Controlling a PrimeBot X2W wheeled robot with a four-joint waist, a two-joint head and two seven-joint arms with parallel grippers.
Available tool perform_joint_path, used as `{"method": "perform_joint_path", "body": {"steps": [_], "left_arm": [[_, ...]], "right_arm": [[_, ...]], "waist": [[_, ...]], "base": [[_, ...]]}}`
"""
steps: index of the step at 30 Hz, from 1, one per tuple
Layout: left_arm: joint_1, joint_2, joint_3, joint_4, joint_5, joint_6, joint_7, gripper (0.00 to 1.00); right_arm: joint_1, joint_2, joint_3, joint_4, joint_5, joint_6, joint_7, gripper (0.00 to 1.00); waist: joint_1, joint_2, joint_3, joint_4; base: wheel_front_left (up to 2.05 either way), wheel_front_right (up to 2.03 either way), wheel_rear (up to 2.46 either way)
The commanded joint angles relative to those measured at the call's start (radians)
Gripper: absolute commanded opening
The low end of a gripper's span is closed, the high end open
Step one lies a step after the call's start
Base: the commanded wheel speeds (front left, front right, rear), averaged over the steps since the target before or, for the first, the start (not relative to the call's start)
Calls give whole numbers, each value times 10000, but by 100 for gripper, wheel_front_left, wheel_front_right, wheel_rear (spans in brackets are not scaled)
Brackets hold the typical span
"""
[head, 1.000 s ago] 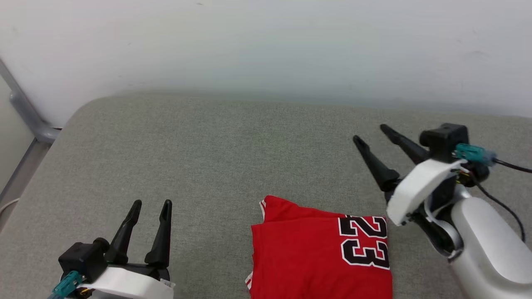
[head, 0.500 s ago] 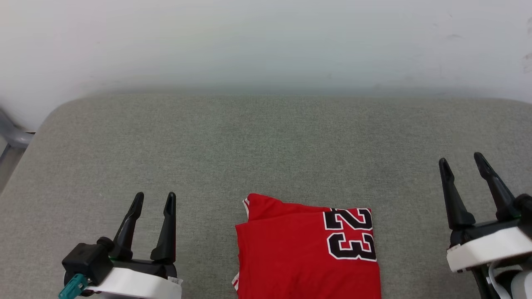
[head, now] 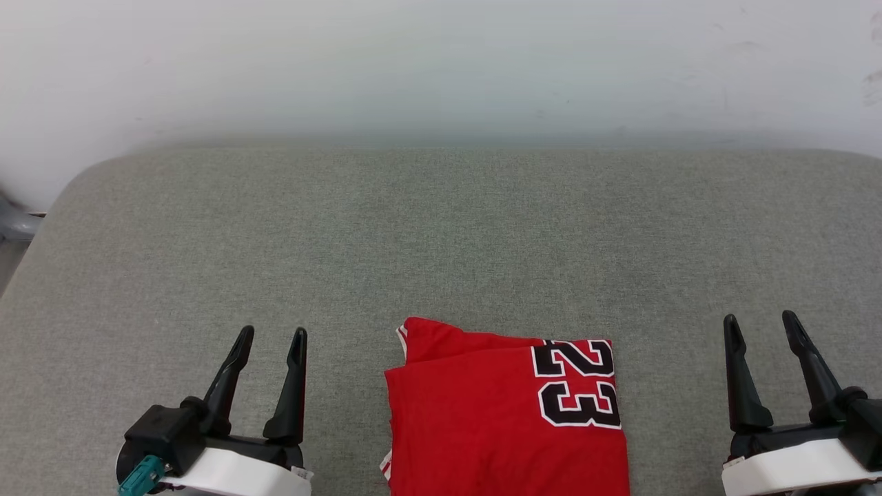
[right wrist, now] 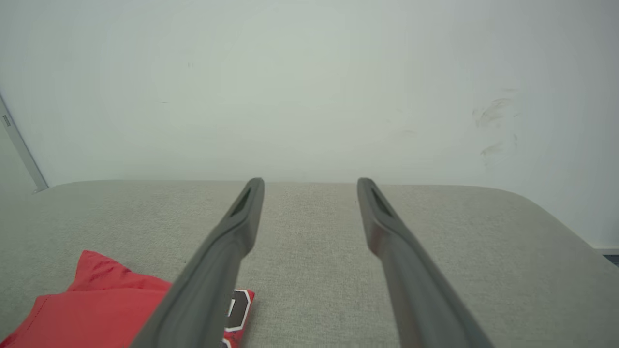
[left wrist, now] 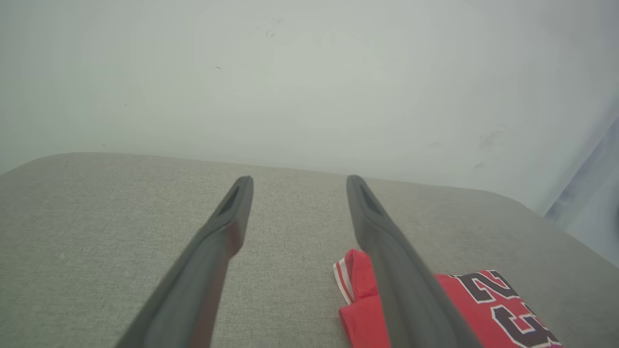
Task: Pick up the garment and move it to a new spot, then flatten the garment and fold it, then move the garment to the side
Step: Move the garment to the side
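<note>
The garment (head: 482, 420) is a red jersey folded into a neat rectangle, with a black-and-white "23" at its far right corner and striped trim along its left edge. It lies on the grey cushion at the bottom centre of the head view. My left gripper (head: 272, 334) stands open to its left, with nothing between the fingers. My right gripper (head: 758, 318) stands open to its right, equally bare. Neither touches the cloth. The left wrist view has the garment (left wrist: 483, 309) low on the right behind one finger; the right wrist view has the garment (right wrist: 96, 304) at its lower left.
The grey fabric cushion (head: 441, 234) spreads wide beyond the garment, with rounded far corners, and ends at a white wall (head: 441, 62). A grey metal pipe (head: 14, 224) shows at the left edge.
My right arm has swung back from over the cushion to the lower right, fingers pointing away from me. The head camera has shifted, so the garment sits a little left of where it was.
</note>
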Motion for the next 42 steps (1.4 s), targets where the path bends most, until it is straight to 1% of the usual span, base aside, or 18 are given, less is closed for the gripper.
{"method": "perform_joint_path", "body": {"steps": [1, 16, 19, 21, 23, 25, 28, 31, 33, 35, 38, 42], "left_arm": [[129, 68, -15, 32, 72, -19, -21, 100], [-78, 119, -105, 97, 141, -20, -21, 100], [-116, 153, -123, 119, 118, -20, -21, 100], [-145, 168, -131, 129, 103, -21, -21, 100], [-177, 177, -154, 133, 100, -21, -21, 100], [-212, 204, -169, 148, 106, -21, -21, 100], [-254, 196, -182, 156, 118, -21, -21, 100], [-330, 204, -245, 173, 194, -21, -21, 100], [-384, 183, -294, 185, 184, -21, -21, 100], [-464, 168, -339, 186, 169, -21, -21, 100], [-579, 134, -399, 209, 157, -20, -21, 100], [-775, 107, -470, 213, 130, -20, -21, 100]], "right_arm": [[64, 72, -44, 67, -98, -8, -66, 100], [-156, 172, -94, 210, -366, -8, 81, 100], [-187, 80, 9, 223, -389, -8, 280, 100], [-210, -143, 209, 362, -456, -8, 853, 100], [-300, -245, 485, 420, -195, -8, 1611, 100], [-341, -573, 929, 480, 18, -7, 2662, 100], [-502, -854, 1385, 355, 554, -8, 4393, 100], [-644, -975, 1599, 152, 1035, -8, 6092, 100], [-751, -869, 1578, 57, 1368, -11, 7094, 100], [-812, -946, 1674, 26, 1427, -8, 8079, 100], [-947, -898, 1681, 74, 1377, -7, 9114, 100], [-1084, -714, 1696, 321, 1467, -8, 9895, 100]], "waist": [[0, 0, 3, 5], [0, 0, 73, 116], [0, 0, 108, 164], [0, 0, 139, 200], [0, 0, 191, 247], [0, 0, 246, 297], [0, 0, 358, 376], [0, 0, 514, 478], [0, 0, 617, 555], [0, 0, 749, 662], [0, 0, 935, 840], [0, 0, 1212, 1101]], "base": [[0, 0, 0], [0, 0, 0], [0, 0, 0], [0, 0, 0], [0, 0, 0], [0, 0, 0], [0, 0, 0], [0, 0, 0], [0, 0, 0], [0, 0, 0], [0, 0, 0], [0, 0, 0]]}}
